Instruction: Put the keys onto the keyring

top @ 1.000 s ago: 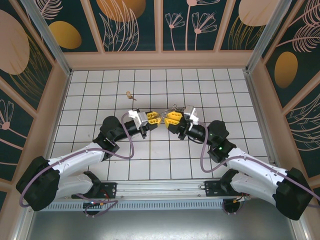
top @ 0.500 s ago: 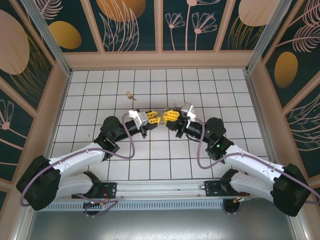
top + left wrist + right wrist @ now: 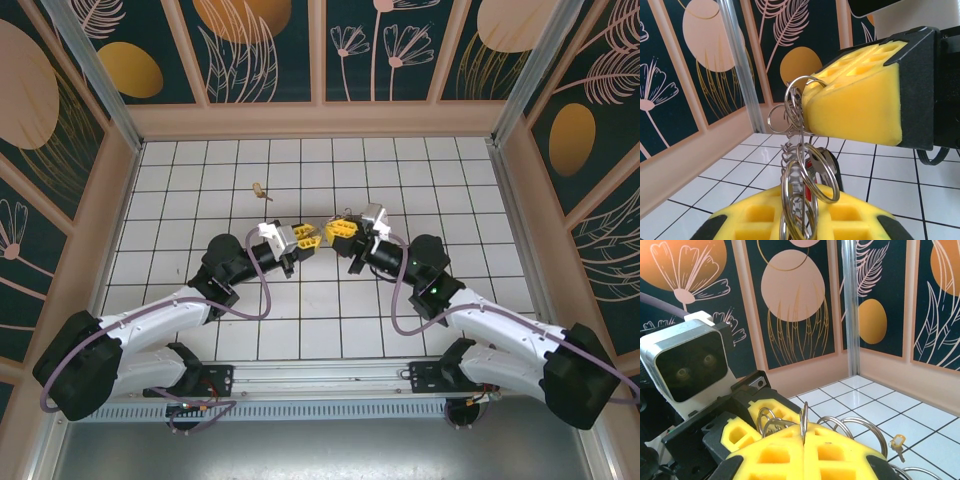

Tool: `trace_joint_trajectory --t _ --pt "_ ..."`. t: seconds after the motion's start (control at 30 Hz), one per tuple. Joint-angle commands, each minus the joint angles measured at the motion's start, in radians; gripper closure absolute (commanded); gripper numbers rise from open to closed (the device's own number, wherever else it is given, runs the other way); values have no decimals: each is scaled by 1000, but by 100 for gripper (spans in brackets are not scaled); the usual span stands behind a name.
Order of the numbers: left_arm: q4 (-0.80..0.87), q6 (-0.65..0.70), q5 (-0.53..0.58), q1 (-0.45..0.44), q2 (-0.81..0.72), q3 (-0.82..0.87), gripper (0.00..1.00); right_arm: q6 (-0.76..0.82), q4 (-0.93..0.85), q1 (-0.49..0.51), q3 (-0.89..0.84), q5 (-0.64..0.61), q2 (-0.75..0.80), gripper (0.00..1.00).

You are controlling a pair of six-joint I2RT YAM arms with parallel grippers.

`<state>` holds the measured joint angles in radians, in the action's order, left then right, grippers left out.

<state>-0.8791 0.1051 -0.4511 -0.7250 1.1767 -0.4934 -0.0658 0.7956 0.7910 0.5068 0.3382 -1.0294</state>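
Note:
My two grippers meet nose to nose above the middle of the tiled floor. The left gripper is shut, its yellow pads clamping a bunch of silvery split rings. A silver key with a red tag hangs behind that bunch, with a dark curved strip behind it that may be the keyring hoop. The right gripper is shut on one thin silver ring standing upright between its pads. More rings loop out beside it, towards the left gripper's fingers.
A small brass key lies alone on a far tile, left of centre. The same small tagged key rests on the floor beyond the right gripper. Peach walls and metal corner posts enclose the floor.
The right gripper has edged left and slightly away, closing the gap to the left gripper, and its wrist has turned a little. The left arm has held still.

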Motion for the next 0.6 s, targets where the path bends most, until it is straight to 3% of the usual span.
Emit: trace_joint_trajectory --t 0.0,0.03,0.1,0.27,0.4,0.57 --pt "-60 10 -16 -9 0 5 96 9 124 15 30 -37 -28 100" --pt "-56 -3 -17 -9 1 0 88 19 139 19 31 -38 -38 100" --pt "9 -27 -15 -8 -5 -25 61 51 160 19 32 -30 -53 100" --pt "211 71 -41 -9 -133 -29 35 191 78 9 42 54 -33 100" --pt "412 163 -16 -7 -277 -41 25 284 -52 -27 61 155 -5 100" --pt "648 231 -45 -8 -355 -102 26 338 -120 -66 63 242 21 100"
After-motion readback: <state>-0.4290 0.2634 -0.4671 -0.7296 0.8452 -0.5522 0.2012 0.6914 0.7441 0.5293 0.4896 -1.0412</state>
